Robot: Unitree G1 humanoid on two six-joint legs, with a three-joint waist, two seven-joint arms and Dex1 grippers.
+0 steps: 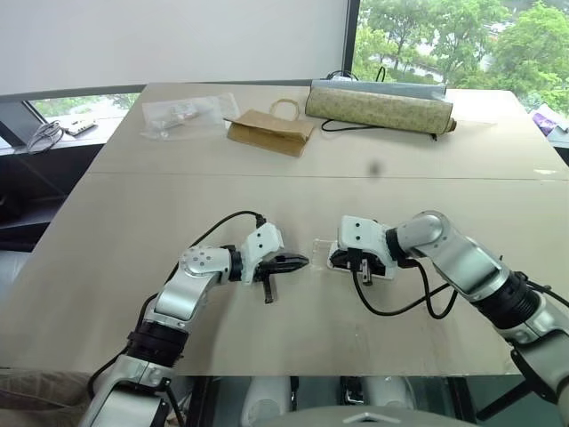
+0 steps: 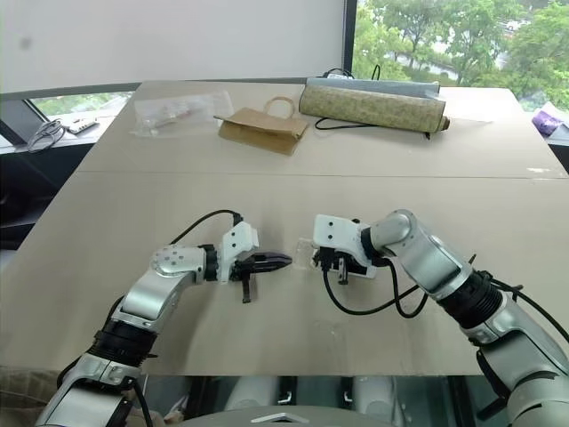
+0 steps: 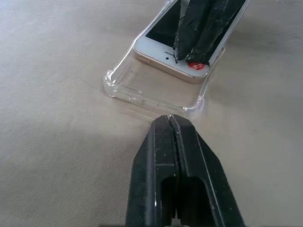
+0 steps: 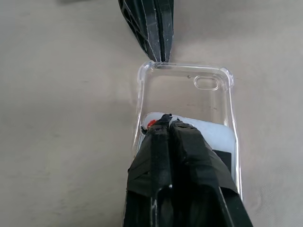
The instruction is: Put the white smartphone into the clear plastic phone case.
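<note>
The clear plastic phone case (image 3: pixel 142 90) lies flat on the tan table, mid-front. The white smartphone (image 3: pixel 161 52) lies partly inside it, screen up, its end short of the case's camera-hole end (image 4: pixel 207 82), which stays bare. My right gripper (image 4: pixel 165 118) is shut, and its taped tips rest on the phone's white end beside a small red mark. My left gripper (image 3: pixel 169 118) is also shut and holds nothing. Its tip sits against the outer rim of the case's bare end. In the head views the two grippers face each other, left gripper (image 1: pixel 302 261) beside the case (image 1: pixel 320 245).
At the table's far side lie a brown paper bag (image 1: pixel 269 132), a rolled patterned mat (image 1: pixel 378 107) and a crinkled clear plastic bag (image 1: pixel 187 114). Black cables loop from both wrists. A seam crosses the table (image 1: pixel 293 173) behind the arms.
</note>
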